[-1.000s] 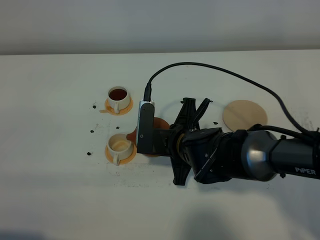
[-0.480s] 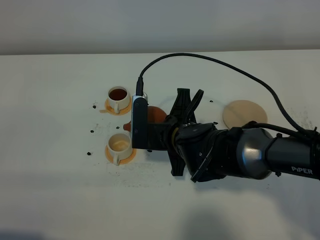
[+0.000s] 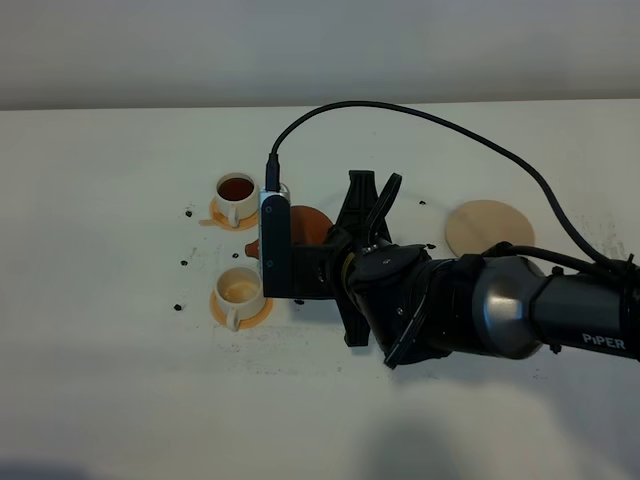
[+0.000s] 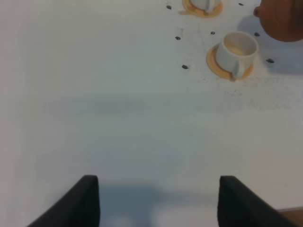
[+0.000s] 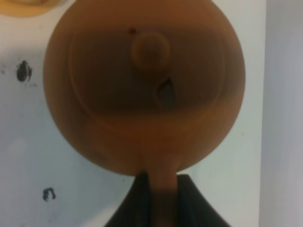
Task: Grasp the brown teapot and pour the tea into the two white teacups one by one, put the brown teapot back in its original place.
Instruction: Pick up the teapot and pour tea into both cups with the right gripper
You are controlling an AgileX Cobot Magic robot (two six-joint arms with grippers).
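The brown teapot [image 3: 308, 224] hangs over the table just right of the two white teacups, its spout close to the near cup's rim. My right gripper [image 3: 322, 264] is shut on the teapot's handle; the right wrist view shows the lid [image 5: 150, 49] from above and the fingers [image 5: 137, 201] pinching the handle. The far teacup [image 3: 237, 192] holds dark tea. The near teacup [image 3: 240, 290] shows a pale inside. Both stand on orange-tan saucers. The beige coaster [image 3: 489, 229] lies bare at the right. My left gripper [image 4: 161, 203] is open and empty, well back from the near teacup [image 4: 236, 46].
Small black specks [image 3: 184, 263] dot the white table left of the cups. The right arm's black cable [image 3: 420, 122] arcs over the table's far side. The arm's bulk [image 3: 470, 310] covers the middle of the table. The teapot [image 4: 284, 21] also shows in the left wrist view.
My right arm has carried the teapot away and slightly left, from beside the near cup to just right of the two cups. The cups and coaster have not moved.
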